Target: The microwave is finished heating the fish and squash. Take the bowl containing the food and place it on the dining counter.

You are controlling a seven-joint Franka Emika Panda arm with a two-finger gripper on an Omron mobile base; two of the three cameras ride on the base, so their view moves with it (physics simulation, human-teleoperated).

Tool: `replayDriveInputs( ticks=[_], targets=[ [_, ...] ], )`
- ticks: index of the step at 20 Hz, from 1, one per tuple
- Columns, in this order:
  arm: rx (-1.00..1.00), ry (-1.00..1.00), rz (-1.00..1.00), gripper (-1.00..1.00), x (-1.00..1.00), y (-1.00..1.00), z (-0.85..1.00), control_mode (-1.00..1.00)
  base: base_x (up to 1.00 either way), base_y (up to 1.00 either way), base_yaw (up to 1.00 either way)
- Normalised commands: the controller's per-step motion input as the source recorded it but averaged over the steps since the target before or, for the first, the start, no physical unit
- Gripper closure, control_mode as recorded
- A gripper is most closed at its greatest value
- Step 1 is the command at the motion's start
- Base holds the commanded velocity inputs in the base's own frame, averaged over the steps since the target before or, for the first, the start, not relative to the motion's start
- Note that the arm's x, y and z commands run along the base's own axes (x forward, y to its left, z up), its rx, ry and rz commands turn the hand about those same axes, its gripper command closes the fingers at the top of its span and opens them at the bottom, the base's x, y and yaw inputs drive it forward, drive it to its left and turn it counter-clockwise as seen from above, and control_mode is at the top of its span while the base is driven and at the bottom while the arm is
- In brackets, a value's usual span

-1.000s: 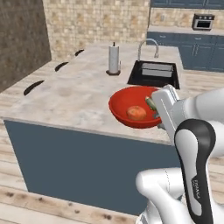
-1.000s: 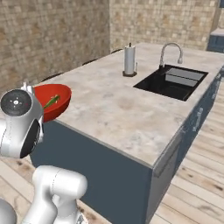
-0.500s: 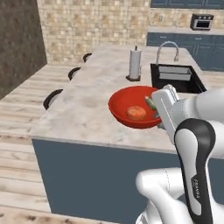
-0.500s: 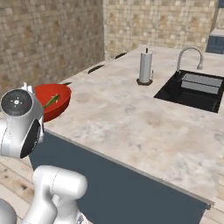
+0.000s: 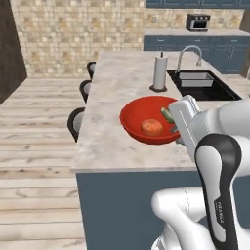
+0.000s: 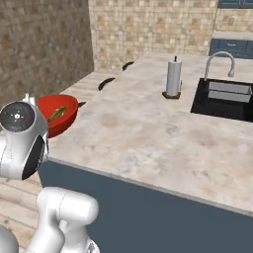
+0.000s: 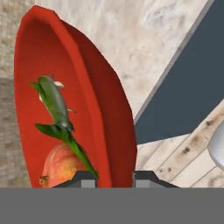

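One long dining counter (image 5: 117, 97) with a pale beige stone top and dark blue base lies beneath the glossy red round bowl (image 5: 146, 114), held above its near corner. Two dark fingertips of the gripper (image 7: 114, 177) pinch the bowl's rim. Inside sit an orange-tan lump (image 5: 152, 127) and a green piece (image 7: 56, 105).

base swung left, dining counter (image 5: 112, 122) seen end-on
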Motion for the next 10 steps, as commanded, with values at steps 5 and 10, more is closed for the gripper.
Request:
replayDriveInputs(
  ticks=[5,10],
  targets=[
    [0.0,0.0,0.0,1.0,0.0,0.0,0.0,1.0,0.53,1.0,-0.43],
    [0.0,0.0,0.0,1.0,0.0,0.0,0.0,1.0,0.77,0.76,-0.18]
  ],
)
